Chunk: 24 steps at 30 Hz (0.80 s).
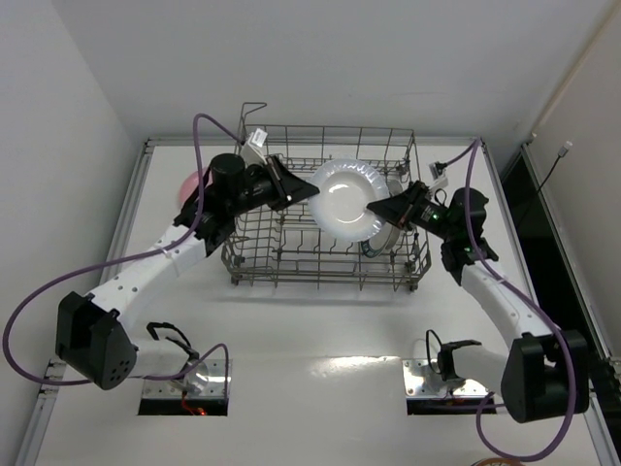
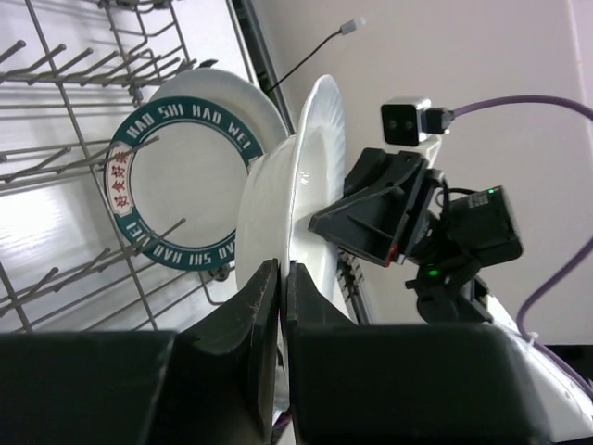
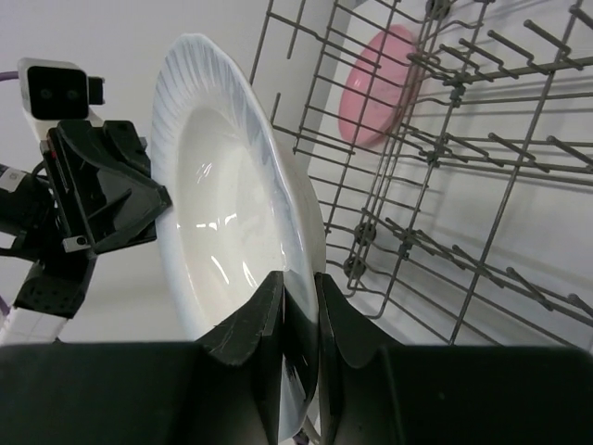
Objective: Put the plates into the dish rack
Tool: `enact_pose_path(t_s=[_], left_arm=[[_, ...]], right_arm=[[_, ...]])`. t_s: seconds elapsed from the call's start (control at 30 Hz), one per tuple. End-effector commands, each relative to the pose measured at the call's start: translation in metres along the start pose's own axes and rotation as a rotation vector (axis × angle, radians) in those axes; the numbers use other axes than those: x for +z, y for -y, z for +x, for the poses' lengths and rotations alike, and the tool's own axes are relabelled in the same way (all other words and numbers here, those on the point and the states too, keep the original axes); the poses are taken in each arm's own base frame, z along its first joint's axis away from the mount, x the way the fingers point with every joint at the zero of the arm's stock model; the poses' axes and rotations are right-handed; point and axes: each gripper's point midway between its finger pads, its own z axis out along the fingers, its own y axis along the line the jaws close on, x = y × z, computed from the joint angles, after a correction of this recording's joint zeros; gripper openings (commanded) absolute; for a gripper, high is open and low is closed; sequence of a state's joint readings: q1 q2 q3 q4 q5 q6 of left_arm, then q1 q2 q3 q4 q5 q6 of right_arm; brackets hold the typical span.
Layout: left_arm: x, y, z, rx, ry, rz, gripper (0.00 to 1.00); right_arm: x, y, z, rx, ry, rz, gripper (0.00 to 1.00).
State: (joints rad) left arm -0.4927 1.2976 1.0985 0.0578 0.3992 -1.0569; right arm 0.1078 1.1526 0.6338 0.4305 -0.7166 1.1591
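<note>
— Rack placement?
— Grey wire dish rack (image 1: pixel 325 275) sits near the table's (image 1: pixel 320 335) far edge.
— Plates?
— White plate (image 1: pixel 344 202) is held over the rack. Blue-rimmed plate (image 2: pixel 181 199) stands at the rack's right end. Pink plate (image 3: pixel 375 88) is outside, beside the rack's left side.
— Grippers?
— Left gripper (image 1: pixel 301 191) and right gripper (image 1: pixel 380 209) pinch opposite sides of the white plate's rim.

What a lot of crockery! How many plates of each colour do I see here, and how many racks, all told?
plain white plate: 2
white plate with a dark lettered rim: 1
pink plate: 1
wire rack: 1
Total: 5 things, 4 of them plates
</note>
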Motion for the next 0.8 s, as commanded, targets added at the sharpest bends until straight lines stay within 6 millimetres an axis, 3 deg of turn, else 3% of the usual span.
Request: enact_pose_path(t_s=[0.0, 0.1, 0.13, 0.17, 0.2, 0.33, 0.53, 0.6, 0.63, 0.67, 0.7, 0.77], left_arm=[[0.0, 0.028, -0.02, 0.074, 0.046, 0.044, 0.02], [0.003, 0.02, -0.025, 0.127, 0.039, -0.023, 0.1], [0.004, 0.02, -0.026, 0.137, 0.026, -0.04, 0.2], [0.003, 0.02, -0.029, 0.154, 0.036, -0.055, 0.25], [0.001, 0.022, -0.036, 0.187, 0.055, -0.065, 0.33], [-0.002, 0.015, -0.044, 0.244, 0.063, -0.136, 0.54], [-0.002, 0.001, -0.049, 0.291, 0.053, -0.228, 0.55], [-0.01, -0.014, -0.069, 0.316, 0.114, -0.316, 0.55], [-0.016, -0.01, -0.076, 0.331, 0.142, -0.333, 0.55], [-0.024, -0.019, -0.082, 0.324, 0.165, -0.385, 0.55], [-0.035, -0.013, -0.093, 0.344, 0.215, -0.407, 0.55], [-0.056, -0.02, -0.114, 0.364, 0.33, -0.515, 0.55]], right_arm=[[-0.013, -0.044, -0.021, -0.162, 0.066, -0.079, 0.0], [-0.025, -0.045, -0.032, -0.216, 0.113, 0.022, 0.0], [-0.028, -0.051, -0.045, -0.243, 0.161, 0.06, 0.0], [-0.037, -0.048, -0.043, -0.26, 0.159, 0.115, 0.0], [-0.043, -0.045, -0.053, -0.274, 0.208, 0.168, 0.0], [-0.062, -0.056, -0.068, -0.328, 0.272, 0.272, 0.0], [-0.079, -0.045, -0.079, -0.358, 0.31, 0.445, 0.0], [-0.088, -0.037, -0.083, -0.369, 0.324, 0.516, 0.0], [-0.091, -0.038, -0.084, -0.379, 0.331, 0.537, 0.0], [-0.097, -0.027, -0.087, -0.378, 0.34, 0.605, 0.0], [-0.099, -0.029, -0.089, -0.38, 0.349, 0.62, 0.0], [-0.103, -0.022, -0.092, -0.389, 0.364, 0.68, 0.0]])
